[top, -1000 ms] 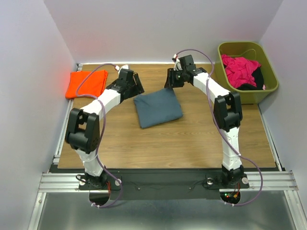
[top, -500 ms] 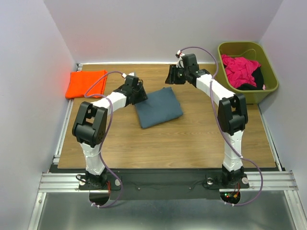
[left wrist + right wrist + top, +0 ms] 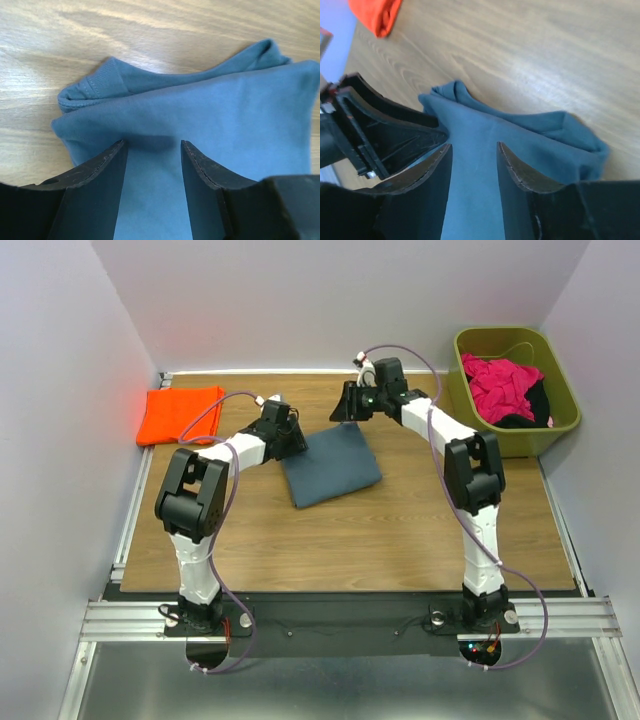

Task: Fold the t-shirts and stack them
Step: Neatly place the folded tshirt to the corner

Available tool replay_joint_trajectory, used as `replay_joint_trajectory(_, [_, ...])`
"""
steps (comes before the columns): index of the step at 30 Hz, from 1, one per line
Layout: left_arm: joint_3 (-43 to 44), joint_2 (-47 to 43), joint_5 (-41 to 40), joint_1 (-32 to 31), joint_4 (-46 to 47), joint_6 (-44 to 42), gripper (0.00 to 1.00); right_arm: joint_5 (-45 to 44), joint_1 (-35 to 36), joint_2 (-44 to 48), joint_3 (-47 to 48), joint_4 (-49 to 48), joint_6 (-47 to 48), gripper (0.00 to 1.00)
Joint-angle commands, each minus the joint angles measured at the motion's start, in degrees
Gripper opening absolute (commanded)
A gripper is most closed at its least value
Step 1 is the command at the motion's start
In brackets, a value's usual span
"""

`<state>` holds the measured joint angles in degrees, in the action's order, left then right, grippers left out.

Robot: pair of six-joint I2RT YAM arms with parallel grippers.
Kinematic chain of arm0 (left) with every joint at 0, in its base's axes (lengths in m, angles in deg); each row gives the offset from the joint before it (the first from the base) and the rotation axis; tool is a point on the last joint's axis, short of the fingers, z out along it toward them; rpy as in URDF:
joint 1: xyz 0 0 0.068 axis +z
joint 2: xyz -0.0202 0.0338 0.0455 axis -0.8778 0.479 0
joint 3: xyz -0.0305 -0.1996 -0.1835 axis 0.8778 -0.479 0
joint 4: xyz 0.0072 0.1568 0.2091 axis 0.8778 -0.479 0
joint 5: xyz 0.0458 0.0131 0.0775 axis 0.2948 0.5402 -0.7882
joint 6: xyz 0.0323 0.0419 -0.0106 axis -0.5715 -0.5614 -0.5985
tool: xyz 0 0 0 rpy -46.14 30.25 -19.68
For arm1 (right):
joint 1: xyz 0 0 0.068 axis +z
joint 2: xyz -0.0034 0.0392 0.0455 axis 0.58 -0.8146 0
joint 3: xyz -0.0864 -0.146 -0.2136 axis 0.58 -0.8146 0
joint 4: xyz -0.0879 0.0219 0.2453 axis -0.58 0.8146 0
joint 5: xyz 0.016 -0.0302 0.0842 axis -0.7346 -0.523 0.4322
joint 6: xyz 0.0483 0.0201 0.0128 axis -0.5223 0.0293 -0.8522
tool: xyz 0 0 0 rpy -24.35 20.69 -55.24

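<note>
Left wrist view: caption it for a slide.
Folded blue-grey t-shirt on the wooden table, the left claw open above it.

You see wood-grain table [image 3: 350, 540]. Folded blue-grey t-shirt [image 3: 335, 472] lies flat mid-table, nearer far edge. Orange t-shirt [image 3: 178, 412] lies at far left corner. Green bin [image 3: 462, 390] far right, possibly standing off table.

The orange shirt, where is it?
In the top view the orange shirt lies at the far left corner of the table, apart from the blue-grey shirt.

Nothing readable from where I stand: no words, labels, brands or numbers legible on anything.
</note>
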<state>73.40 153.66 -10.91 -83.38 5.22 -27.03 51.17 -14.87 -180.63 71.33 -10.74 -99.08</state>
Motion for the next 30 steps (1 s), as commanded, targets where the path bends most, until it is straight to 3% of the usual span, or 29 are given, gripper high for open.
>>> replay_joint_trajectory(1, [1.27, 1.64, -0.44, 0.99, 1.05, -1.08, 0.57, 7.98, -1.24, -5.04, 1.06, -4.84, -2.23, 0.45])
replay_joint_trajectory(11, [3.54, 6.56, 2.29, 3.8, 0.61, -2.39, 0.57, 8.16, -6.86, -11.74, -3.32, -10.65, -6.89, 0.43])
replay_joint_trajectory(14, [5.22, 6.22, 3.51, 3.89, -0.36, -3.8, 0.58, 7.72, -7.13, -6.91, -5.52, -10.83, -6.89, 0.43])
replay_joint_trajectory(17, [5.84, 2.98, 7.38, 3.46, -0.8, -4.25, 0.66, 8.86, -7.13, -1.91, -7.9, -11.09, -8.47, 0.43])
replay_joint_trajectory(21, [3.39, -6.41, 9.49, 1.35, -2.29, -3.02, 0.71, 12.09, -7.04, 8.1, -12.9, -11.71, -10.93, 0.43])
replay_joint_trajectory(26, [-2.41, -14.86, 10.11, -1.81, -2.82, -1.26, 0.71, 20.71, -5.55, 12.78, -18.53, -13.91, -15.15, 0.43])
replay_joint_trajectory(30, [-6.98, -15.76, 10.55, -3.05, -2.82, -0.03, 0.69, 22.48, -4.76, 14.28, -25.38, -15.91, -15.68, 0.44])
